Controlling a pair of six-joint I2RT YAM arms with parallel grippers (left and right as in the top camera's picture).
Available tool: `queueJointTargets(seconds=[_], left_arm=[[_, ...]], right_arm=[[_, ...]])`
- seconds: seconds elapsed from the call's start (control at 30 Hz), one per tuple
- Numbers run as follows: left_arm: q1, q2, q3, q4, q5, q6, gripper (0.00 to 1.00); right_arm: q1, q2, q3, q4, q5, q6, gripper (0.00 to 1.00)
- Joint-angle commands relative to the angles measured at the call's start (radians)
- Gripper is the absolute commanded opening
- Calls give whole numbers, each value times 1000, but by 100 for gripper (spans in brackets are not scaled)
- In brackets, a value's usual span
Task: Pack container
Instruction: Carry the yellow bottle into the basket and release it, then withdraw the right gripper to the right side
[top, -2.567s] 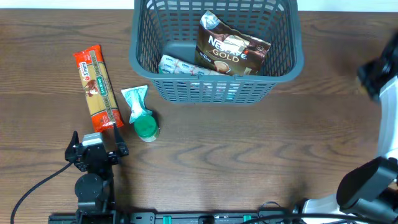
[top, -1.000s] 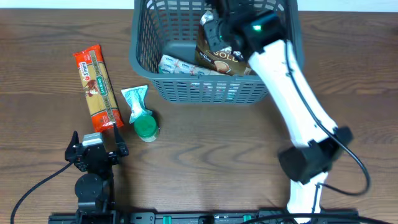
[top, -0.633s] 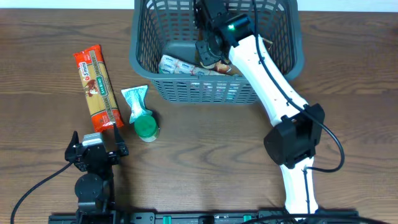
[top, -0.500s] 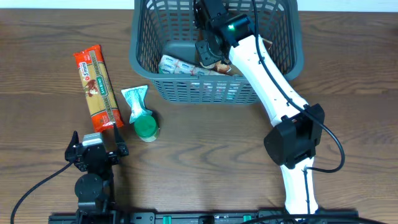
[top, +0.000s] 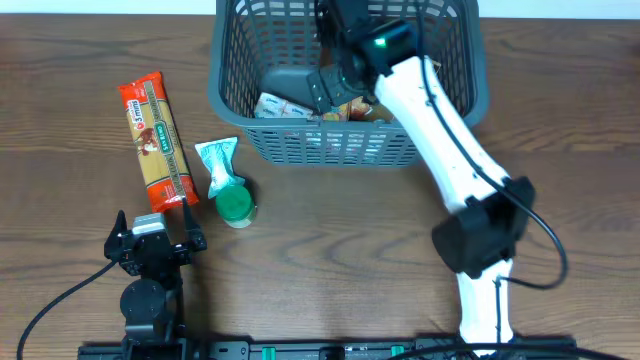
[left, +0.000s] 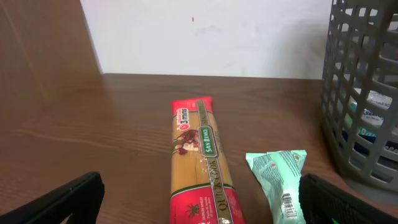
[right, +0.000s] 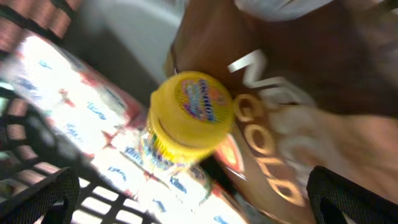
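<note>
Desk (top: 340, 250) of dark brown wood, shown from overhead and from both wrists.

**Lower left of the overhead frame:** left end effector (top: 155, 235), jaws spread wide and holding nothing.

**Just beyond it, left of centre:**
- A mint-green pouch (top: 226, 182) with a separate green-lidded jar at its near end.
- To the left of that, a long spaghetti packet (top: 155, 145) with red ends, lying roughly front to back.
- The pouch and the packet lie near each other without touching.

In the left wrist view the packet runs up the middle of the frame. The pouch sits at lower right and the basket wall stands at the right edge.

**Top centre of the overhead frame:** container (top: 300, 148), a grey slatted basket standing upright on the far part of the desk, up and to the right of the pouch. The right arm (top: 450, 150) rises diagonally from the lower right and passes over the front rim.

**Inside the basket:** right end effector (top: 335, 82), jaws wide apart and gripping nothing. In the right wrist view its fingers sit at the two lower corners of the frame. Between them, farther down, is a bottle (right: 189, 109) seen yellow cap first, and neither finger touches it. Under the bottle lie a white printed packet (right: 74, 99) at left and a brown coffee pouch (right: 280, 130) lettered "GOLD" at right.
</note>
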Motion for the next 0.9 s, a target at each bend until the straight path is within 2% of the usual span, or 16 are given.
queueJointTargets(seconds=[0.0, 0.27, 0.53, 0.87], left_arm=[[6, -7, -29, -14, -5, 10, 98], [6, -7, -29, -14, -5, 9, 98], [6, -7, -29, -14, -5, 9, 98], [6, -7, -29, -14, -5, 9, 98]], right_arm=[[0, -202, 65, 13, 78, 55, 99], [-91, -536, 101, 32, 504, 241, 99], [-312, -714, 101, -68, 517, 279, 99], [-334, -740, 100, -138, 507, 289, 99]])
